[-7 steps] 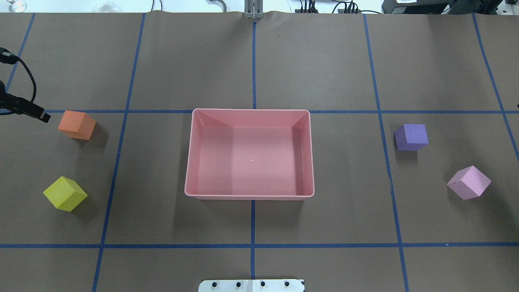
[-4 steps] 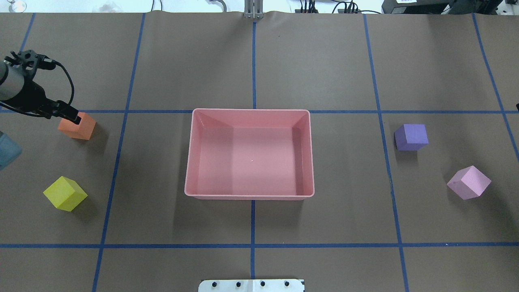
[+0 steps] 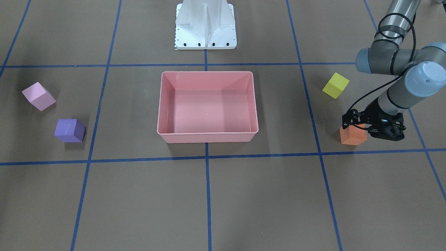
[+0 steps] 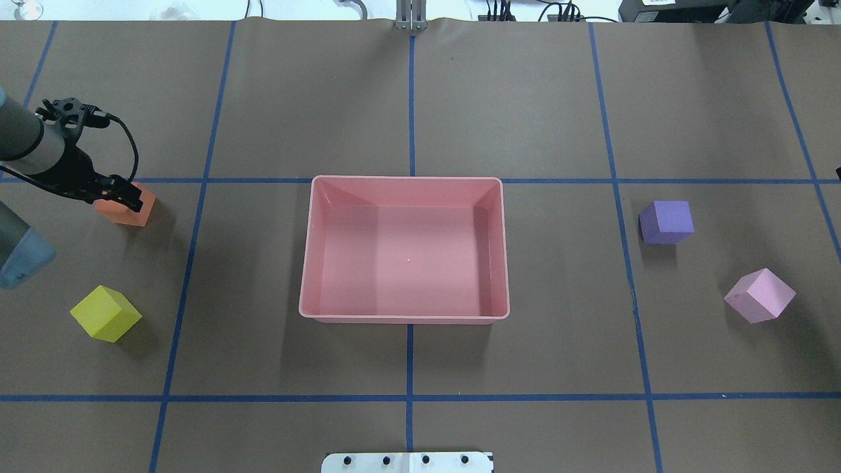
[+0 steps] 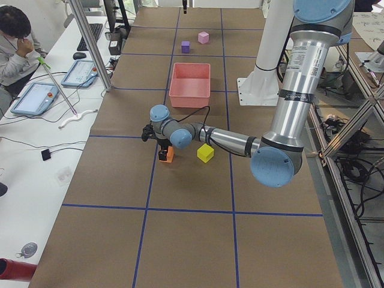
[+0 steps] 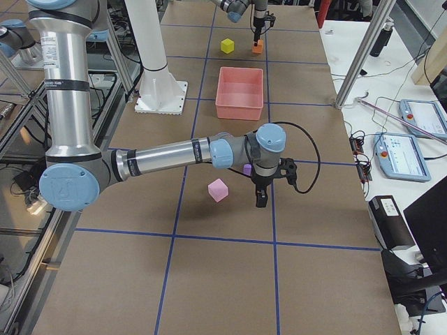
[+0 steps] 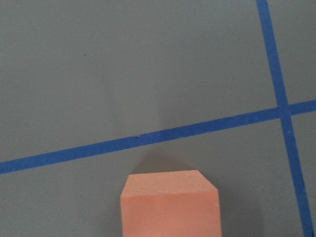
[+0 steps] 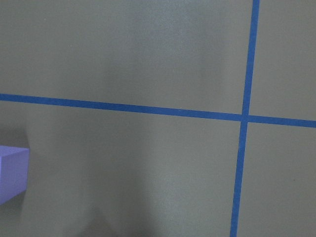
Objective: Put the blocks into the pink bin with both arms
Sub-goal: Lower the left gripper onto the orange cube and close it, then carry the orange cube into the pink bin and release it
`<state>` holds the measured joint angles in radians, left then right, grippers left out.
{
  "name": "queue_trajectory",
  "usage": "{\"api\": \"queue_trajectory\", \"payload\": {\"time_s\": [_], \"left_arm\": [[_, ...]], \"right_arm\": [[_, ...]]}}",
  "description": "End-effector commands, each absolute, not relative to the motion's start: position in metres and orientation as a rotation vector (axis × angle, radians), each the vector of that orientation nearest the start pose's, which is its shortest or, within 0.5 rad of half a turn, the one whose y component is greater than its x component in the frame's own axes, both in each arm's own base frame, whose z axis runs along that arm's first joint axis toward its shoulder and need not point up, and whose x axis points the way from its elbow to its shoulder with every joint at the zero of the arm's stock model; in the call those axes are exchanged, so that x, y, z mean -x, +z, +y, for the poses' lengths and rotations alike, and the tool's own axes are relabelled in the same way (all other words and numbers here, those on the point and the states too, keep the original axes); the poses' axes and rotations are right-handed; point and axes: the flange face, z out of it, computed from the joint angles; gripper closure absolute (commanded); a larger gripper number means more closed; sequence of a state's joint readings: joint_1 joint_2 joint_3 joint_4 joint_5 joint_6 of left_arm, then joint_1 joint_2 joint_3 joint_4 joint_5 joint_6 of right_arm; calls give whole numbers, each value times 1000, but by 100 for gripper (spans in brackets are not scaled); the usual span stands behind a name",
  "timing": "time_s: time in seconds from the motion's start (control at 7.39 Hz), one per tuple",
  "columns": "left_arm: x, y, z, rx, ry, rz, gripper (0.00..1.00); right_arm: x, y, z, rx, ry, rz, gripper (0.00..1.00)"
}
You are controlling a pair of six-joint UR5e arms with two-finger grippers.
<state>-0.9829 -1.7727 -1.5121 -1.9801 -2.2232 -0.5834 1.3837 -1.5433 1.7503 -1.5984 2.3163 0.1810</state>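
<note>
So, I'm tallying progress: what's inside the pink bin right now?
Nothing shows inside the pink bin: its floor is bare in both the overhead and front views. Only a thin strip behind its near wall is hidden in each.

— Left arm (image 3: 383,60)?
— Stretched far out to its own side and held low, folded sharply at the blue-capped joints near the end. Left gripper (image 4: 126,196) pointing straight down; spread or pinched together, unclear from any angle
— And the right arm (image 6: 167,155)?
— Likewise reaching out low to its side, nearly level along its length. Right gripper (image 6: 261,201) hanging tip down, its fingers spread wide
</note>
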Motion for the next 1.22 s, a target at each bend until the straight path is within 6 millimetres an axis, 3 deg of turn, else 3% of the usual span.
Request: {"api": "queue_trajectory", "payload": {"time_s": [0.0,0.14,0.41,0.54,0.68,0.81,0.95,1.08], "left_arm": [[-278,534,-537,-99,198,830,69],[-281,518,-540,-116,203,847,92],[-275,447,-531,-154,209,880,95],[-278,386,-534,-128,124,901,94],[-308,321,-528,-98,62,957,90],[-360,276,-505,-51,56,1009,90],[-401,228,-487,-8,42,1060,90],[-438,194,-466,35,40,1092,86]], "right_arm": [[30,562,-509,-31,-72,-762,0],[30,562,-509,-31,-72,-762,0],[29,562,-509,-31,-72,-762,0],[29,562,-509,-31,-72,-762,0],[29,562,-509,-29,-72,-762,0],[29,562,-509,-29,-72,-762,0],[29,562,-509,-29,-72,-762,0],[29,562,-509,-29,-72,-762,0]]}}
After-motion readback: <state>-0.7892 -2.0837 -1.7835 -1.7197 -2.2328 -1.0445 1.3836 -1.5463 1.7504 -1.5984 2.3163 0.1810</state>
